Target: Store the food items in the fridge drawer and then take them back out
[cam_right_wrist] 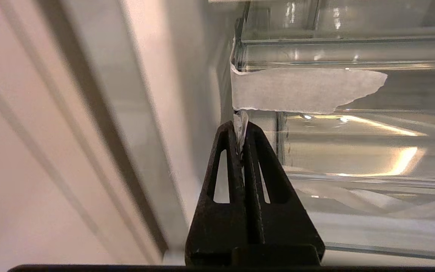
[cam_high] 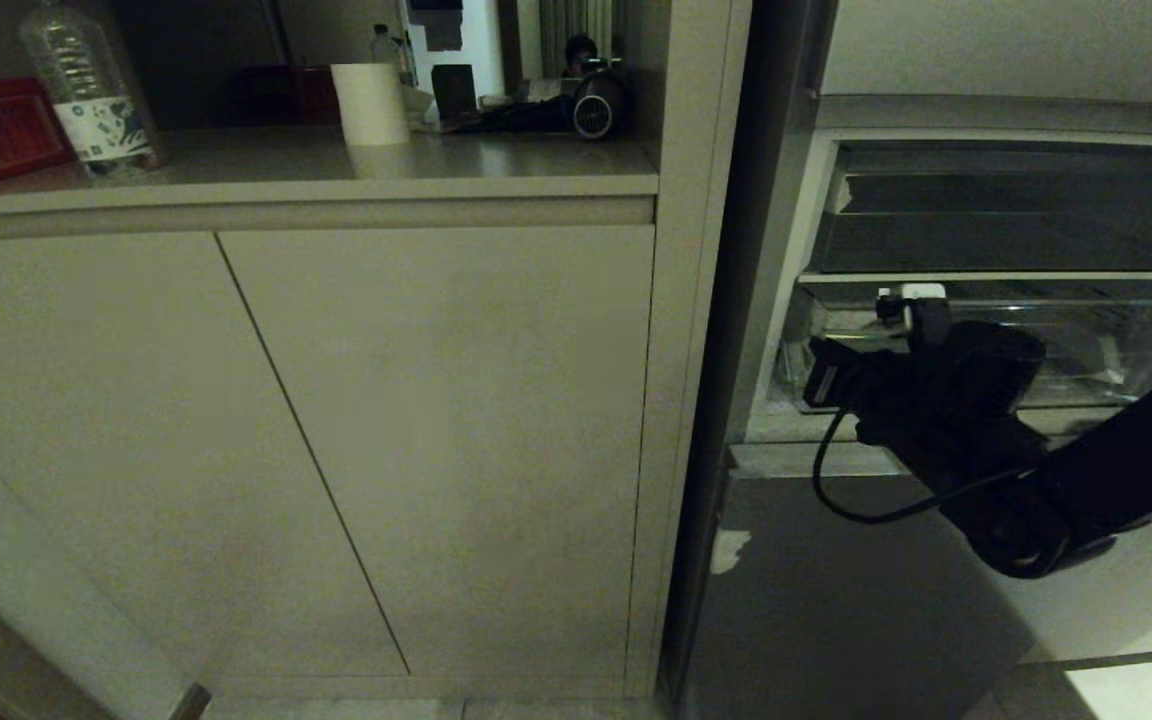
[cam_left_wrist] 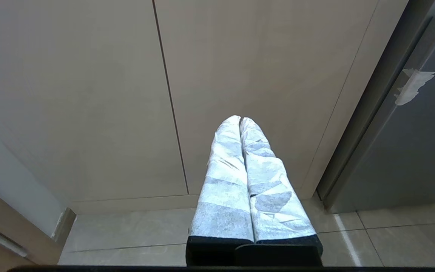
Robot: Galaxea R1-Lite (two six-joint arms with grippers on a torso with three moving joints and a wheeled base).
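The fridge drawer [cam_right_wrist: 353, 151] is a clear plastic bin low in the open fridge, also seen in the head view as the fridge drawer [cam_high: 1126, 340]. A torn strip of white tape [cam_right_wrist: 300, 88] crosses its front corner. My right gripper [cam_right_wrist: 240, 126] is at that corner, shut on a small crumpled tape tab that hangs below the strip. My right arm [cam_high: 946, 400] reaches in from the right. My left gripper [cam_left_wrist: 240, 120] is shut and empty, hanging low before the cupboard doors. No food items are in view.
A darker shallow bin [cam_high: 1016, 220] sits on the shelf above the drawer. The fridge's side wall [cam_right_wrist: 145, 113] is close beside my right fingers. A counter [cam_high: 336, 165] to the left holds a bottle [cam_high: 91, 90] and a paper roll [cam_high: 369, 103].
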